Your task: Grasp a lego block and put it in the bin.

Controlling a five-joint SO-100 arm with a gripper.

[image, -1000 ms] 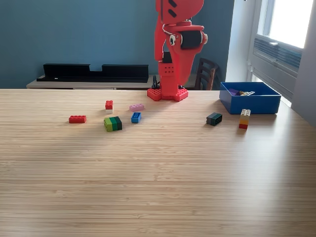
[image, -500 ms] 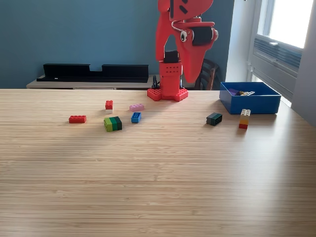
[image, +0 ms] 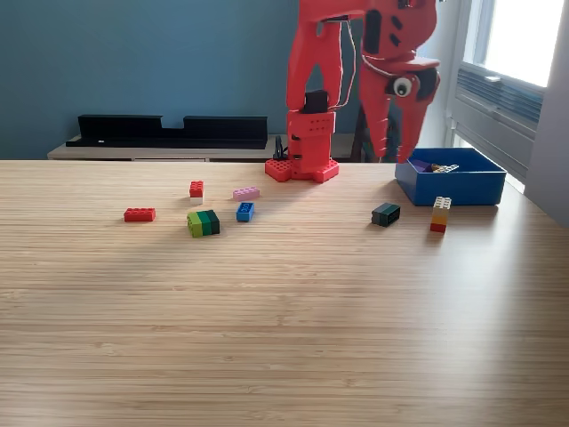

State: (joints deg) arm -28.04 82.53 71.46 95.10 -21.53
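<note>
From the exterior view I see a pale wooden counter with fine horizontal grain filling the lower two thirds of the frame. Behind it stands a teal wall, with a long low black shelf unit at mid-left and a bright window in the upper right corner.

Small blocks lie scattered in the middle band of the frame: a flat red lego block furthest left, a small red-and-white block, a pink flat block, a green two-tone block and a small blue block just beside it. Right of centre sits a dark green block, and near it an upright stack of white, yellow and red bricks.

The shallow rectangular blue plastic bin rests on the counter at the right, just behind that stack, with a few small pieces inside.

The red printed arm rises from its base at top centre and leans towards the frame's right. Its hand points downward, hanging above the counter just left of the bin's near corner. The two fingers stand apart with nothing between them.
</note>
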